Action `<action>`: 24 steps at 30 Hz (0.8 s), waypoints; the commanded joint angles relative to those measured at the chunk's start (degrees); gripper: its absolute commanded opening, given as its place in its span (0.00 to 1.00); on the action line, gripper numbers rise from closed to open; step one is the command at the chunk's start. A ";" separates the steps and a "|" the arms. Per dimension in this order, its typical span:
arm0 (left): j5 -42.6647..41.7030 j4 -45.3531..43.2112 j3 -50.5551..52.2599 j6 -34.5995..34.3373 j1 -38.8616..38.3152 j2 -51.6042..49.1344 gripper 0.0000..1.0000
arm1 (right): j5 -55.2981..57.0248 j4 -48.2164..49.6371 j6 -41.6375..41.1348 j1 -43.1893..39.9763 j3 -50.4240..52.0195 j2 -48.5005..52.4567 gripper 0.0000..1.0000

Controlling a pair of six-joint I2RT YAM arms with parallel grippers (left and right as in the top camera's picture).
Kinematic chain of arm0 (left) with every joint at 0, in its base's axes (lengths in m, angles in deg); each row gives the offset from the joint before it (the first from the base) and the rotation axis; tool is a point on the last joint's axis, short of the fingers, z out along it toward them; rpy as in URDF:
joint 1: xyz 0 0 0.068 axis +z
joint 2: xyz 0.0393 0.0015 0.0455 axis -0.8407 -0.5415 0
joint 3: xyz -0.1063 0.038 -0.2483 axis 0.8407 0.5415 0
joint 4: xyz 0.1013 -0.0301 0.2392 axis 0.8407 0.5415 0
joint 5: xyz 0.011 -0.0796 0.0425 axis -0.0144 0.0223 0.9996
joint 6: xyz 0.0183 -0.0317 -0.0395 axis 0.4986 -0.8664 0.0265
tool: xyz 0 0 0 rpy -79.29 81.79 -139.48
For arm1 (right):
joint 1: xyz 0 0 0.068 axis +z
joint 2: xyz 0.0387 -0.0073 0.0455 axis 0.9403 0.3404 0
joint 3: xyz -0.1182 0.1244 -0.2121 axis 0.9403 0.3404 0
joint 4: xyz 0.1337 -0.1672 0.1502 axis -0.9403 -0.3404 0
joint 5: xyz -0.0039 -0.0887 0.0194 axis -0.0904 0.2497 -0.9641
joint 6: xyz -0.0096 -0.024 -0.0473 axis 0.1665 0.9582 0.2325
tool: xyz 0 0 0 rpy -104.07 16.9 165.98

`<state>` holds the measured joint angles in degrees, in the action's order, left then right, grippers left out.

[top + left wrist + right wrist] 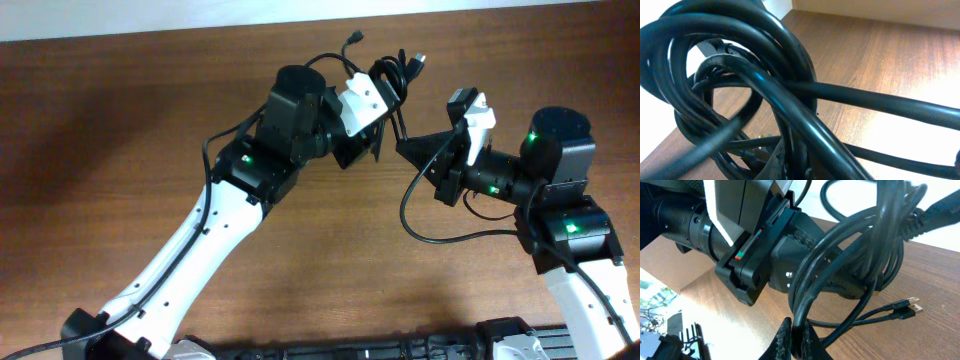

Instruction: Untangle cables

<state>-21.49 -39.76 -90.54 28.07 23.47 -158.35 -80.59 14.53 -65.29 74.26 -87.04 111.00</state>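
Cables (396, 72): glossy black looped tangle | left pincer (380, 130) clamped on bundle | right pincer (795, 340) pinching one strand

The cables (765, 75) crowd the left wrist view, blurred up close and cut off at every edge.

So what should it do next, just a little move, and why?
Probably draw the right gripper slowly away from the left gripper. The left clamps the cable bundle above the table; the right pinches one strand looping out of it, so pulling may free that loop.
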 commanded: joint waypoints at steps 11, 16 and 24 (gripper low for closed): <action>10.29 -2.19 -0.28 -4.00 10.36 1.01 0.00 | -7.65 -1.09 -0.70 0.63 -0.98 -2.49 0.04; 10.27 -1.79 -0.31 -4.00 11.80 1.01 0.00 | -7.65 -1.09 -0.70 0.63 -0.98 -2.49 0.04; 10.84 -0.76 -0.31 -4.02 12.81 1.01 0.00 | -7.65 -1.14 -0.70 0.63 -0.98 -2.49 0.04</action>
<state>-12.71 -39.96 -90.54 24.79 36.61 -158.13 -86.20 13.26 -65.68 74.50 -87.04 108.81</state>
